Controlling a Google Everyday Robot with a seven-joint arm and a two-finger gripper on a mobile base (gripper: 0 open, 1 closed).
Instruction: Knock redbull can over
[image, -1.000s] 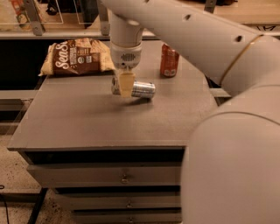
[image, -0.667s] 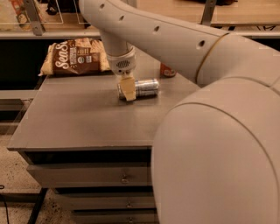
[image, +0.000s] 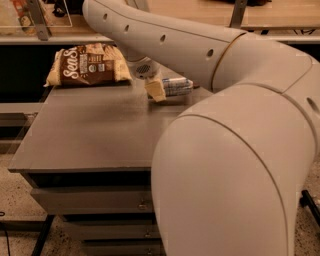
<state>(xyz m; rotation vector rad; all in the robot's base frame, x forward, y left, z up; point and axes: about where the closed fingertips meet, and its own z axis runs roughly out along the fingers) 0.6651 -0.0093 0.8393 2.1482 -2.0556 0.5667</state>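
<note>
slim silver-and-blue metal redbull can (image: 177, 86) already on its side, right against the cream-tipped gripper (image: 155, 90), on the side away from the brown crinkly snack bag (image: 87, 65); gripper opening and hold: can't tell; risk: a sideways drag rolls the can off the grey tabletop (image: 90, 135)

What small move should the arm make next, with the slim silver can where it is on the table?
Probably lift the hand straight up and draw it back. The slim silver-and-blue metal can lies on its side on the grey tabletop, right beside the hand, which hangs low over the middle of the table. The knock looks done, so pushing further would likely only roll the can away.
</note>
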